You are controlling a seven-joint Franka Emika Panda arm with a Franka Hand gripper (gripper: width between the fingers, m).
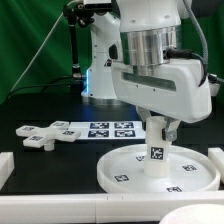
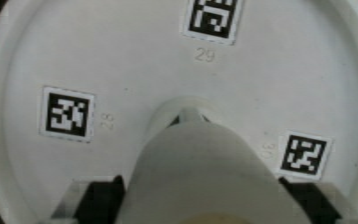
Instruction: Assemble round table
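Note:
The large rimmed round disc point(image 1: 128, 172) lies flat on the table at the front, tags facing up; it fills the wrist view point(image 2: 87, 60). The short thick cylinder leg point(image 1: 157, 152) stands upright on the disc's middle, a tag on its side. In the wrist view the leg point(image 2: 197, 150) runs from between the fingers down to the disc's centre. My gripper point(image 1: 158, 130) is shut on the leg's upper end, one dark finger point(image 2: 101, 196) on each side of it. The cross-shaped foot piece point(image 1: 38, 134) lies on the table at the exterior view's left.
The marker board point(image 1: 105, 129) lies behind the disc, between it and the arm's base point(image 1: 98, 70). White rails point(image 1: 8, 165) edge the work area at the front and both sides. Green curtain behind.

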